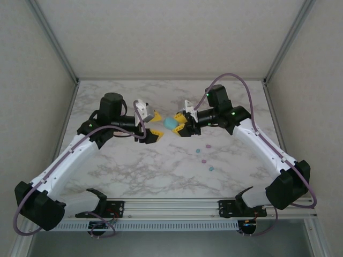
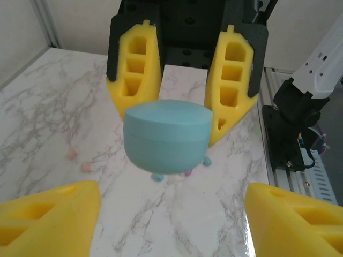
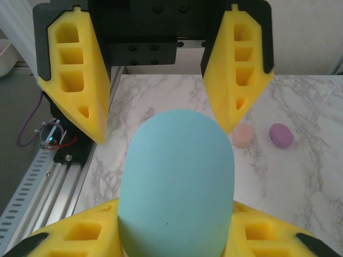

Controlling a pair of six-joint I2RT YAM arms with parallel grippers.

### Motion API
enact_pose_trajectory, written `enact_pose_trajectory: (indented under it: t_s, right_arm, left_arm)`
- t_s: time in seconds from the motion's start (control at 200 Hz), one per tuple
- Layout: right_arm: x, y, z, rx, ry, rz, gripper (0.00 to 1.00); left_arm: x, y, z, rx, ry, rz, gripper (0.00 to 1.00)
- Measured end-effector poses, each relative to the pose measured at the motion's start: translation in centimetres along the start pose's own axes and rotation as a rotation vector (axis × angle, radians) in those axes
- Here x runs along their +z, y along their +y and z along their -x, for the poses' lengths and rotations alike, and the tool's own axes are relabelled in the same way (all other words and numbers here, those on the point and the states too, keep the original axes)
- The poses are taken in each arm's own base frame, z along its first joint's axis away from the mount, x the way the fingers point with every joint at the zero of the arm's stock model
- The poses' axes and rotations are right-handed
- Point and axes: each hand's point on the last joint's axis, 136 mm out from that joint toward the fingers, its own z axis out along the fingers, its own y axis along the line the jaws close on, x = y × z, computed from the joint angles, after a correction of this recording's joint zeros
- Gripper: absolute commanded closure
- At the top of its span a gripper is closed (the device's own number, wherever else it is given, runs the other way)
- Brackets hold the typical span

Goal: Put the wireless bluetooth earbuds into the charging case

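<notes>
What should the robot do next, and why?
Probably ease the open left gripper in and close on the free end of the teal case: the right gripper grips its other end, it looks shut, and earbuds lie on the table.

We look down from above and behind the arm bases, far enough back to take in the whole marble surface and both arms. Our left wrist camera rides just behind the left hand, high over the surface, and faces the right hand head-on at close range. Our right wrist camera looks the opposite way, back at the left hand. It is tilted down and sits very close to the teal case. All three views share that case and the surface under it.
</notes>
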Motion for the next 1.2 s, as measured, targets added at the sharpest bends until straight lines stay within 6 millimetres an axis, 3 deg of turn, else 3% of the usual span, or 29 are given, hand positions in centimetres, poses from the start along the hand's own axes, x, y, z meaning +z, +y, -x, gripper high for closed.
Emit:
enact_pose_trajectory:
  t_s: [0.295, 0.596, 1.201]
  right_arm:
    - [0.4, 0.1, 0.4, -0.020, -0.006, 0.001, 0.68]
    - [0.5, 0.1, 0.3, -0.021, -0.006, 0.001, 0.68]
    - [0.6, 0.0, 0.3, -0.014, -0.014, -0.003, 0.68]
  left_arm:
    - [1.4, -0.5, -0.2, -0.009, 0.015, -0.040, 0.39]
    - [1.7, -0.4, 0.8, -0.001, -0.006, -0.041, 0.45]
    - [2.3, -0.1, 0.4, -0.009, 0.036, -0.048, 0.51]
